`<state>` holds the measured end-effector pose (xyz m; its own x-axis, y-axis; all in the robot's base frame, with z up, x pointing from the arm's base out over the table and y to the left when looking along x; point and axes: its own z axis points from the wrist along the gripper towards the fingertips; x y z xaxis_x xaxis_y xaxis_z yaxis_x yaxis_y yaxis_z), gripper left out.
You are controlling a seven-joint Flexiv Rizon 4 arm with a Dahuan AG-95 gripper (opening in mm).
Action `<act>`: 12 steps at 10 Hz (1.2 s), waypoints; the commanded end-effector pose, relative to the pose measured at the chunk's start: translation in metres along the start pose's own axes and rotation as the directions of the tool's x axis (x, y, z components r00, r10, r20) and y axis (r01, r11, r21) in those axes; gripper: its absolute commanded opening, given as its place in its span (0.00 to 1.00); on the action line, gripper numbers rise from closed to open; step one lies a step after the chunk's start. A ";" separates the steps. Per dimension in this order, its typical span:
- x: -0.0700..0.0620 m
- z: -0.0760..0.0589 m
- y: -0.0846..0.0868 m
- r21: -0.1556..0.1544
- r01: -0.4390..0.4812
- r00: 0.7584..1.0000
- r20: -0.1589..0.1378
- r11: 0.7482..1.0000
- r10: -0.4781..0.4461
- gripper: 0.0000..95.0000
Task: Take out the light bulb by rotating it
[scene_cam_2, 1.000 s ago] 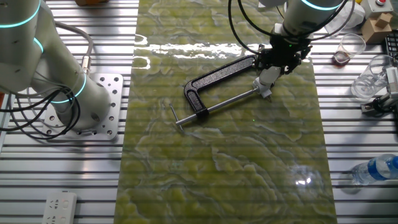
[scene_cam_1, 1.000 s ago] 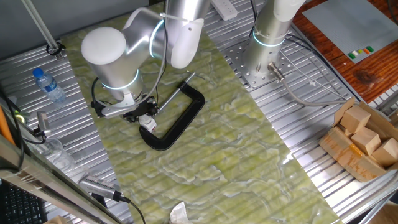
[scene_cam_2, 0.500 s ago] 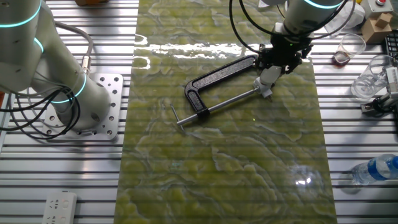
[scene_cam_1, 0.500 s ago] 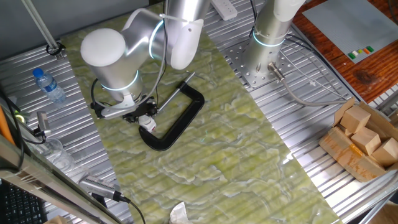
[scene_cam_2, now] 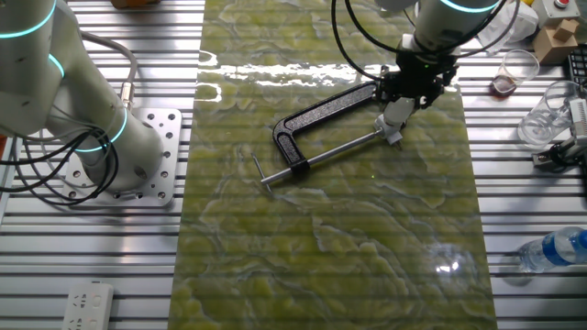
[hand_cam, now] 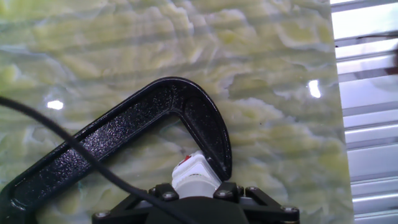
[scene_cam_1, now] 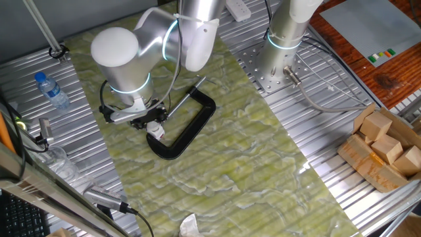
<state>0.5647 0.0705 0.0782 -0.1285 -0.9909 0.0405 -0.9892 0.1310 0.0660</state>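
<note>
The light bulb (scene_cam_1: 156, 131) is small and white and stands in a white base gripped in the jaw of a black C-clamp (scene_cam_1: 192, 124) lying on the green mat. My gripper (scene_cam_1: 152, 123) comes down on it from above and is shut around it. In the other fixed view the bulb (scene_cam_2: 394, 116) shows just below the gripper (scene_cam_2: 406, 92), at the right end of the clamp (scene_cam_2: 321, 112). In the hand view the white bulb and base (hand_cam: 194, 176) sit between my fingers (hand_cam: 163, 192), against the clamp's curved frame (hand_cam: 155, 115). The bulb's rounded top is hidden by the gripper.
A water bottle (scene_cam_1: 51, 90) stands at the left on the metal table. A crumpled white scrap (scene_cam_1: 189, 227) lies at the mat's near edge. A box of wooden blocks (scene_cam_1: 385, 148) stands at the right. A second arm's base (scene_cam_1: 279, 62) stands behind the mat. Clear cups (scene_cam_2: 518, 69) stand near the gripper.
The arm's upper links have shifted slightly to the right while the gripper stays on the bulb. The clamp and bulb have not visibly moved.
</note>
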 end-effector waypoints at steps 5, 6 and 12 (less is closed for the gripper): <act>-0.001 0.000 -0.001 0.001 -0.054 0.999 0.004 0.999 0.054 0.60; -0.002 0.000 -0.001 0.002 -0.054 0.999 0.004 0.999 0.054 0.60; -0.004 -0.004 -0.003 -0.011 -0.155 0.988 0.008 0.988 0.155 0.60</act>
<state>0.5675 0.0739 0.0822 -0.2640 -0.9636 0.0429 -0.9614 0.2665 0.0680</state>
